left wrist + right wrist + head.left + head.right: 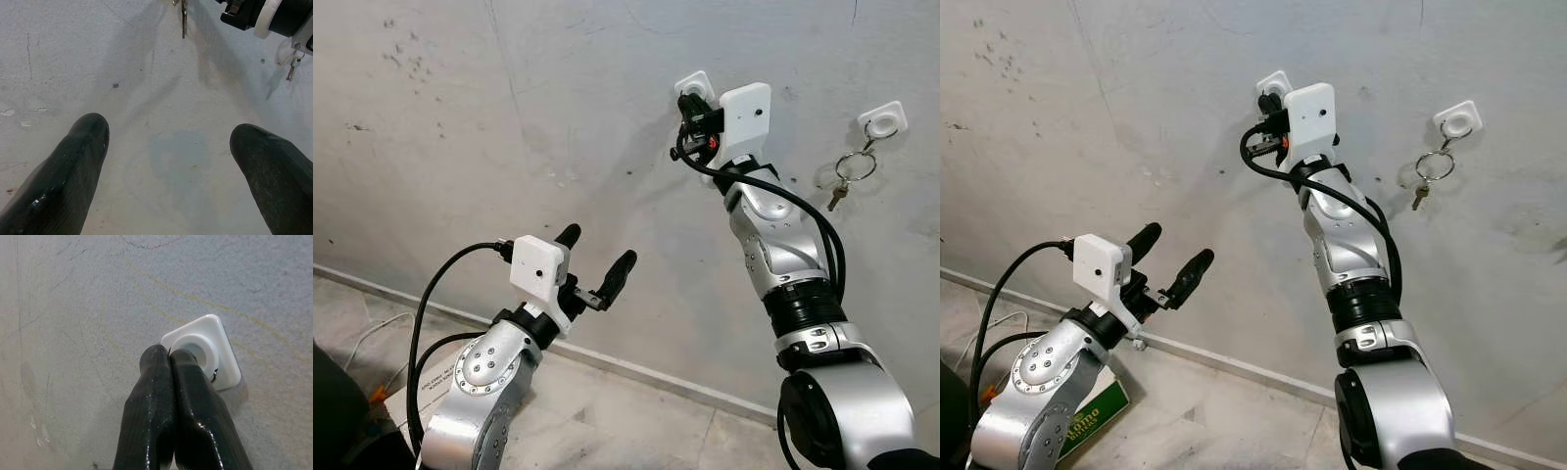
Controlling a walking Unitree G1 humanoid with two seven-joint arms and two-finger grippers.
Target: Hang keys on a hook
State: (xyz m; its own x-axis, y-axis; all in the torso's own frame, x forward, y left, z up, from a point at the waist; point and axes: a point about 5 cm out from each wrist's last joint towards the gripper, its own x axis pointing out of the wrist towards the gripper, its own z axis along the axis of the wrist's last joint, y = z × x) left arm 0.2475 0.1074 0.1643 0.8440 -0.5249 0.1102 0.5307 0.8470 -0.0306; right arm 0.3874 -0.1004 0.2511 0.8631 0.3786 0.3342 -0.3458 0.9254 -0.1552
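**Pressing right gripper onto the left wall hook**

Reaching up the wall point(509, 117) with the right arm; right gripper point(169, 355) at the white square hook point(205, 350), fingertips touching the hook's round centre. Fingers point(151, 396) pinched together, no gap showing. Small metal loop peeking out at the hook's rim beside the fingertips; cannot tell from the wrist view whether anything sits between the pads. Cannot make out any keys at this hook from the head views, gripper and wrist camera housing point(745, 119) covering most of it.

Second white hook point(883, 119) further along the wall, on the far side of the right arm from the first hook, well apart from it. Key ring point(855, 164) hanging from that second hook, small key point(838, 196) dangling below the ring, resting against the wall. Same key visible in the left wrist view point(292, 68), past the right arm.

Left gripper point(597, 262) held low, well below and away from the first hook, pointing at bare wall. Fingers point(73, 166) spread wide, holding nothing.

Baseboard line point(636, 372) running along the wall's foot, tiled floor point(607, 431) beneath. Green and white box point(1087, 426) on the floor under the left arm. Black cable point(426, 304) looping off the left wrist.
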